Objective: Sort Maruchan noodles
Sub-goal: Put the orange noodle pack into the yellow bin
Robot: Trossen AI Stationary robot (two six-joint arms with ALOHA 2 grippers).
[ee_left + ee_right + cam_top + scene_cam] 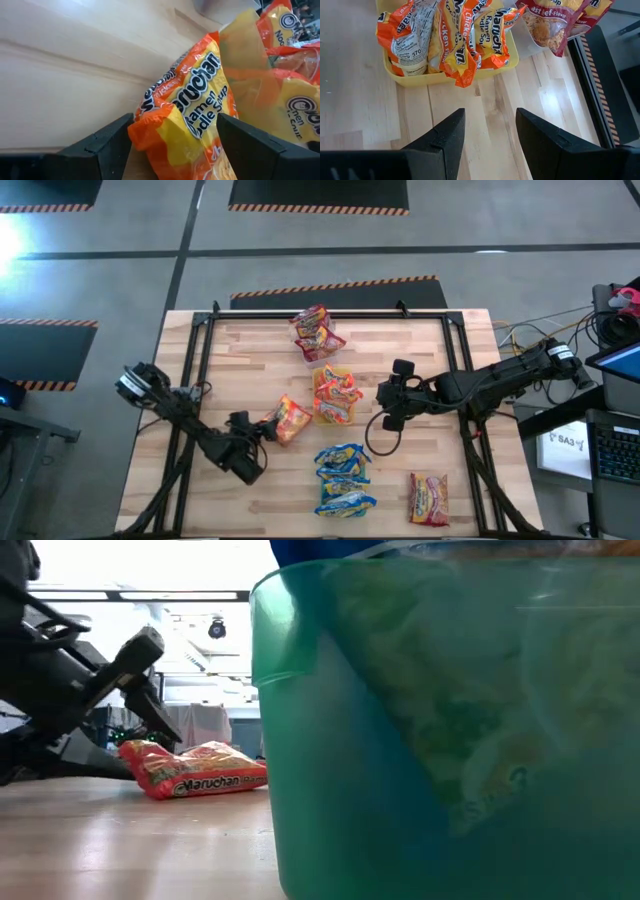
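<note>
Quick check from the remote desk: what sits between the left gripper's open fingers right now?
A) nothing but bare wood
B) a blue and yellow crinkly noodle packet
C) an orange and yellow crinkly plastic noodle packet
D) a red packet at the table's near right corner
C: the left wrist view shows the orange and yellow crinkly plastic noodle packet between the spread fingers of the left gripper, beside the yellow tray.
</note>
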